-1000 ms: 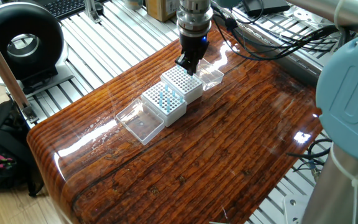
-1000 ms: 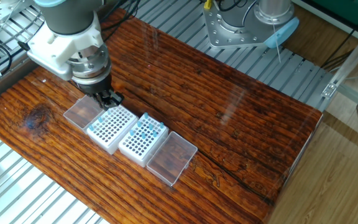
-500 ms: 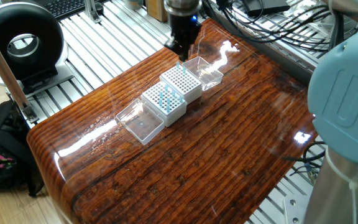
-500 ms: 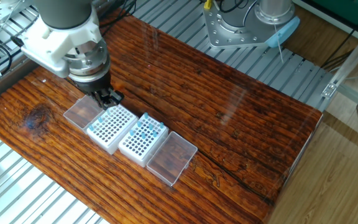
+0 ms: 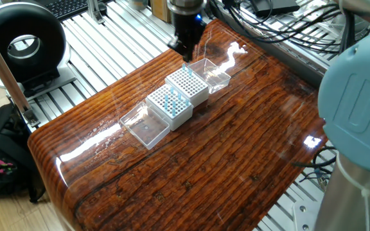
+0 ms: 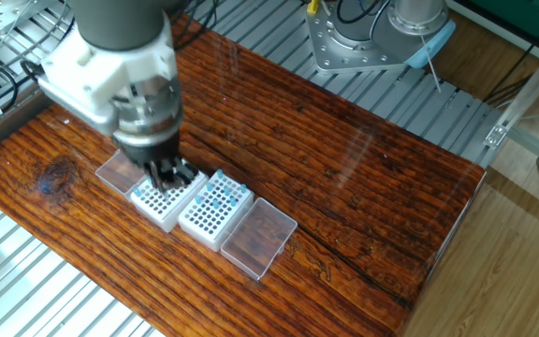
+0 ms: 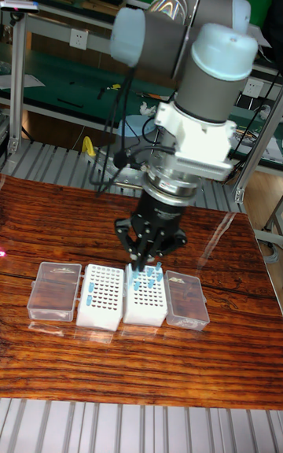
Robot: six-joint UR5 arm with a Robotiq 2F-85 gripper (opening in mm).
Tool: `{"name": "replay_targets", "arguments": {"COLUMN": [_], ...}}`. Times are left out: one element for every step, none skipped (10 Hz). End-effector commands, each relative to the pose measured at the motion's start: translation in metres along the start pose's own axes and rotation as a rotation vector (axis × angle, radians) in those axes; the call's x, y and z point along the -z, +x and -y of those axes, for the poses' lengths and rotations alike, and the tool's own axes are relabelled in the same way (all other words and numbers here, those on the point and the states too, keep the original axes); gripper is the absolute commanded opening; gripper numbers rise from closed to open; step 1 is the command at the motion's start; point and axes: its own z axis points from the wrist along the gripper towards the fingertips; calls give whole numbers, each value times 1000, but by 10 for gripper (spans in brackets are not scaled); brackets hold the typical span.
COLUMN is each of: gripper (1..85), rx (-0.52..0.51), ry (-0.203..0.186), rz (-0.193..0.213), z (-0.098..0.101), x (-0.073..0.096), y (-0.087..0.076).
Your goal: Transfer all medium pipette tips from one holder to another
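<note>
Two white grid holders stand side by side. One holder (image 5: 171, 104) (image 6: 215, 208) (image 7: 146, 300) carries several medium pipette tips (image 5: 173, 99) (image 6: 221, 193) (image 7: 148, 283), light blue and upright. In the other holder (image 5: 187, 85) (image 6: 160, 199) (image 7: 101, 296) I see a few blue tips along the edges, one of them at its far corner (image 5: 185, 67). My gripper (image 5: 184, 50) (image 6: 174, 174) (image 7: 145, 263) hangs just above the holders, near where they meet. Its fingers look nearly closed, with a light blue tip between them.
A clear lid lies flat at each outer end of the row (image 5: 146, 128) (image 5: 214, 76) (image 6: 123, 168) (image 6: 258, 238). The holders stand on a glossy wooden tabletop (image 5: 223, 154). A black round device (image 5: 21, 45) stands beyond the table's left end, and cables (image 5: 281, 35) run behind it.
My gripper has lifted off the far corner of the nearly empty holder, leaving one blue tip standing there. It now sits higher and has shifted a little sideways.
</note>
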Motion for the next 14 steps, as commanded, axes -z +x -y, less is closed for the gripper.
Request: {"name": "replay_targets", "arguments": {"gripper": [123, 123, 120, 120, 117, 113, 110, 107, 97, 90, 87, 87, 87, 87], "rx": [-46, -45, -49, -68, -72, -69, -69, -70, -72, -74, -72, -69, -65, -63], "ry": [-33, -20, -18, -24, -26, -23, -25, -21, -15, -9, 5, 6, 9, 7], "rz": [21, 14, 0, -25, -41, -50, -64, -72, -75, -77, -80, -88, -90, -90], "z": [-27, -25, -23, -24, -25, -22, -22, -21, -21, -22, -19, -17, -15, -15], "x": [-16, -20, -22, -25, -27, -29, -31, -32, -32, -32, -33, -34, -35, -35], "y": [-16, -15, -12, -7, -3, 0, 4, 7, 9, 10, 12, 14, 15, 15]}}
